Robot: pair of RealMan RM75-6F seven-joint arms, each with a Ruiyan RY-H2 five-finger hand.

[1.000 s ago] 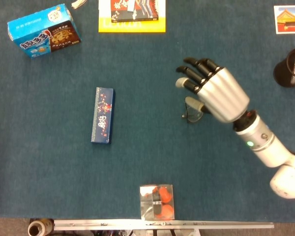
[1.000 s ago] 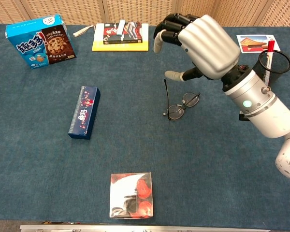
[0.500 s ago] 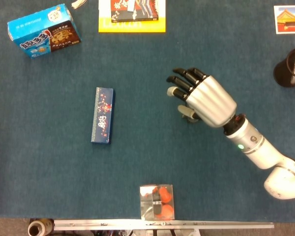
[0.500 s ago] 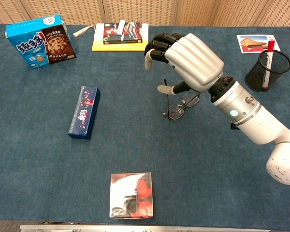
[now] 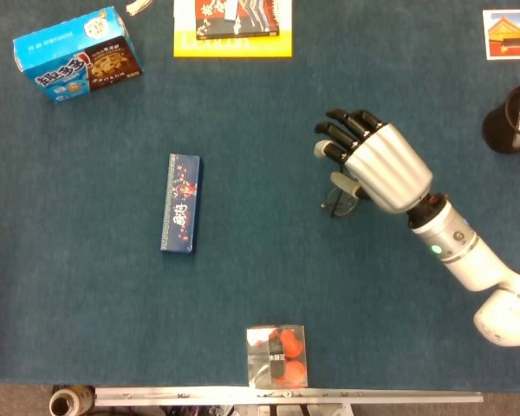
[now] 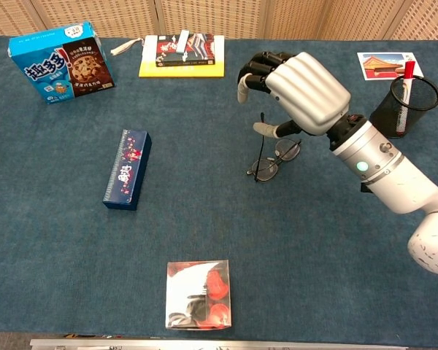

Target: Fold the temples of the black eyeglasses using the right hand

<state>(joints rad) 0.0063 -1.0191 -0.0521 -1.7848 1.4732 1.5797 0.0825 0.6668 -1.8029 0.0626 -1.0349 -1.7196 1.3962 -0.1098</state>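
The black eyeglasses lie on the blue table cloth right of centre, with the lenses resting down and one temple standing up from the left end. My right hand hovers over them, fingers curved forward and apart, thumb beside the raised temple; whether it touches is unclear. From the head view the right hand covers most of the eyeglasses, leaving one lens showing. Nothing is gripped. My left hand is outside both views.
A narrow dark blue box lies to the left. A blue cookie box and a yellow book sit at the back. A black pen holder and a postcard stand far right. A clear box sits near the front edge.
The right hand swung left and lower over the glasses, then drew back to the right. The raised temple now leans slightly differently; the glasses stay in place.
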